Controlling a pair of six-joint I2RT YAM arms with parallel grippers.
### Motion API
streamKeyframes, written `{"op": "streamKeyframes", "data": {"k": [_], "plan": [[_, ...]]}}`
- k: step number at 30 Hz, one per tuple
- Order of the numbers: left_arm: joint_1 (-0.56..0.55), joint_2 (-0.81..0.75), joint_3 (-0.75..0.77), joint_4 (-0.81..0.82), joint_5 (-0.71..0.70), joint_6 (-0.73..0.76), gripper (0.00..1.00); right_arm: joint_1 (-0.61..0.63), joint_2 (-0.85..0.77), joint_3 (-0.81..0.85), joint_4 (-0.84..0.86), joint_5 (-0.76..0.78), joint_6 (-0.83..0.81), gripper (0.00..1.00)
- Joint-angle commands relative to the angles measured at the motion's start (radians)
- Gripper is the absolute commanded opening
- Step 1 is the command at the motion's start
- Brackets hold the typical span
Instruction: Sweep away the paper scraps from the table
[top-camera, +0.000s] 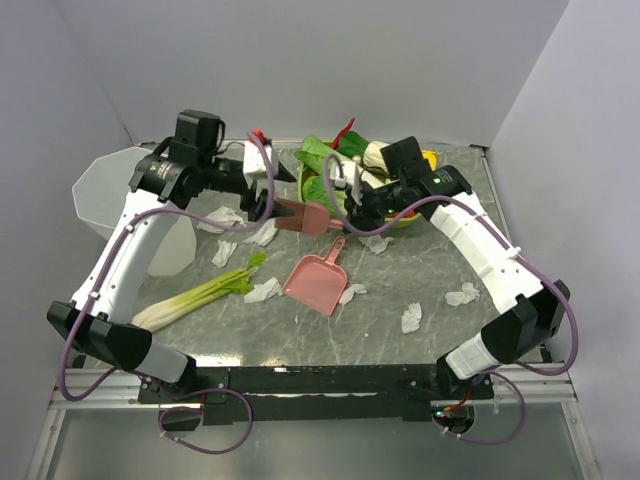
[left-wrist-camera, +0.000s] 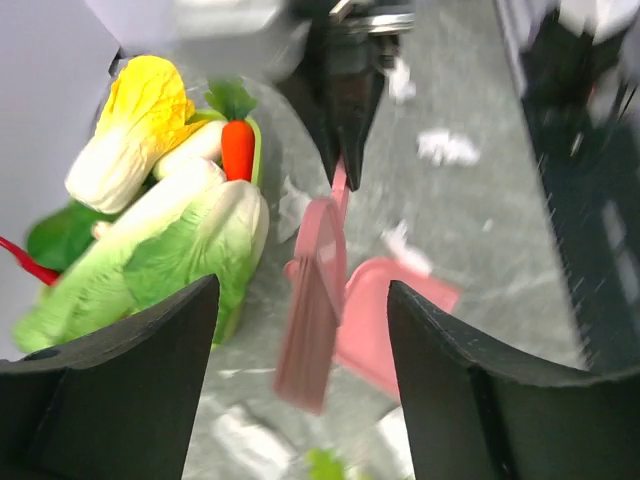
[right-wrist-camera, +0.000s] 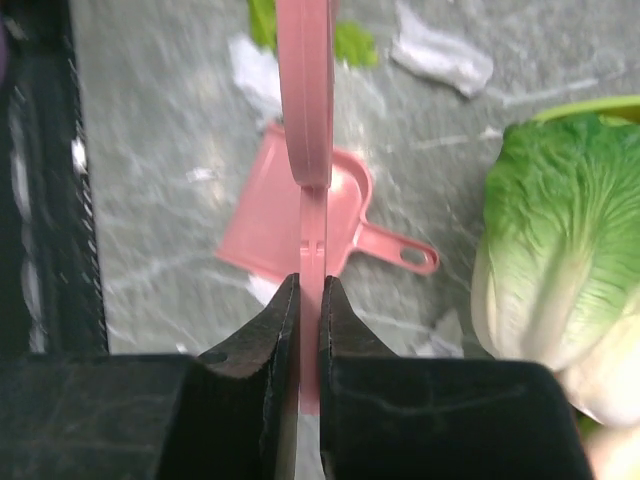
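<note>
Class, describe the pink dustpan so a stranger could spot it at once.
Find the grey-green marble table, then the celery on its left half. Just right of the celery's leaves lies the dustpan: a flat pink scoop, broader than the slim pink brush beyond it.

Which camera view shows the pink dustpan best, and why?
Top external: the whole dustpan lies unobstructed, pan and handle. Right wrist shows it crossed by the held pink brush; left wrist shows it blurred, partly hidden behind that brush.

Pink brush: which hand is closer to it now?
Right. The right hand is shut on the handle of the pink brush; the left hand is open, just short of its head end.
</note>
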Motion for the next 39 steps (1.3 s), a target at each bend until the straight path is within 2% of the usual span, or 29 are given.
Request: {"op": "streamKeyframes", "data": {"k": [1,6,13,15,16,19,20,21,22,23,24,25,26,27,28,30,32,34,35,39], "plan": [[-0.062,0.000,0.012,-0.235,-0.168,0.371,0.73,0.050,0.046,0.092,-0.122,0.131,-0.126,0.00],[-0.152,-0.045,-0.079,-0.136,-0.272,0.389,0.71,0.062,0.057,0.125,-0.087,0.088,-0.042,0.00],[-0.221,-0.083,-0.176,0.006,-0.372,0.338,0.69,0.104,0.031,0.121,-0.105,0.112,-0.105,0.00],[-0.228,-0.077,-0.168,0.004,-0.374,0.332,0.64,0.110,0.030,0.122,-0.108,0.116,-0.111,0.00],[-0.233,-0.071,-0.165,0.006,-0.371,0.326,0.60,0.112,0.028,0.122,-0.105,0.111,-0.106,0.00],[-0.241,-0.057,-0.153,-0.002,-0.359,0.306,0.35,0.112,0.028,0.122,-0.085,0.087,-0.070,0.00],[-0.241,-0.054,-0.151,-0.002,-0.354,0.296,0.15,0.110,0.030,0.122,-0.078,0.079,-0.056,0.01],[-0.241,-0.053,-0.154,-0.002,-0.354,0.292,0.07,0.107,0.030,0.124,-0.072,0.073,-0.039,0.02],[-0.241,-0.051,-0.159,-0.001,-0.352,0.286,0.01,0.102,0.028,0.129,-0.067,0.041,-0.011,0.07],[-0.241,-0.053,-0.165,0.005,-0.349,0.268,0.01,0.077,0.026,0.136,-0.064,0.019,0.004,0.15],[-0.236,-0.060,-0.188,0.018,-0.342,0.253,0.01,0.047,0.020,0.142,-0.043,-0.007,0.044,0.28],[-0.213,-0.063,-0.206,0.044,-0.320,0.222,0.01,0.008,0.016,0.147,-0.020,-0.079,0.138,0.44],[-0.187,-0.063,-0.220,0.094,-0.284,0.149,0.01,-0.093,0.008,0.149,0.025,-0.236,0.188,0.51],[-0.160,-0.057,-0.237,0.113,-0.176,0.112,0.01,-0.129,0.005,0.149,0.049,-0.298,0.246,0.58],[-0.105,-0.051,-0.240,0.134,-0.124,0.069,0.01,-0.161,0.003,0.149,0.060,-0.337,0.307,0.71],[-0.031,-0.025,-0.249,0.211,0.026,-0.089,0.01,-0.210,-0.013,0.141,0.089,-0.392,0.337,0.78],[0.002,-0.007,-0.259,0.283,0.110,-0.278,0.01,-0.232,-0.021,0.124,0.094,-0.439,0.343,0.79],[0.032,0.013,-0.285,0.405,0.207,-0.399,0.01,-0.253,-0.015,0.113,0.099,-0.518,0.378,0.79],[0.034,0.013,-0.304,0.465,0.229,-0.516,0.01,-0.258,-0.012,0.101,0.114,-0.538,0.401,0.79],[0.034,-0.022,-0.459,0.860,0.290,-0.821,0.01,-0.257,-0.044,0.001,0.257,-0.542,0.489,0.79]]}}
